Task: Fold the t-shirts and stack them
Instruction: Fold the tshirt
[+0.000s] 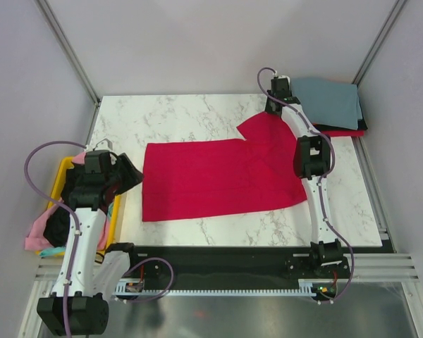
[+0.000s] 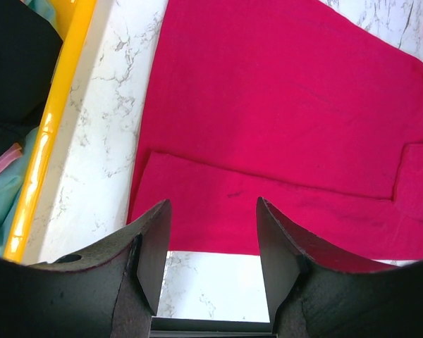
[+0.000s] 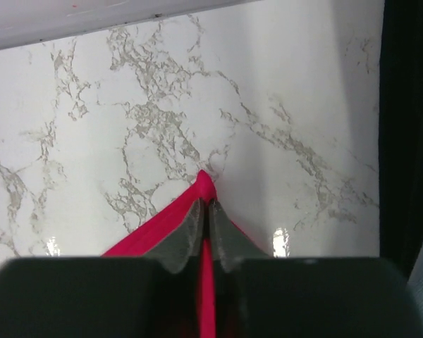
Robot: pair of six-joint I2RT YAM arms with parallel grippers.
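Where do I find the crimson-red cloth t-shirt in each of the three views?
Top external: the crimson-red cloth t-shirt lies spread across the middle.
Left wrist: it fills the upper right, beyond the open left end effector.
Right wrist: only a corner shows, bottom centre, pinched by the right end effector.
Shared landmark: the white marble tabletop.

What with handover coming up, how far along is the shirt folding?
Done: a folded pile, grey-blue on top, sits at the far right corner. In hand: the red shirt lies spread out; the right gripper has its jaws pinched on a corner, and the left gripper is open above its edge. Left: crumpled shirts in the yellow bin.
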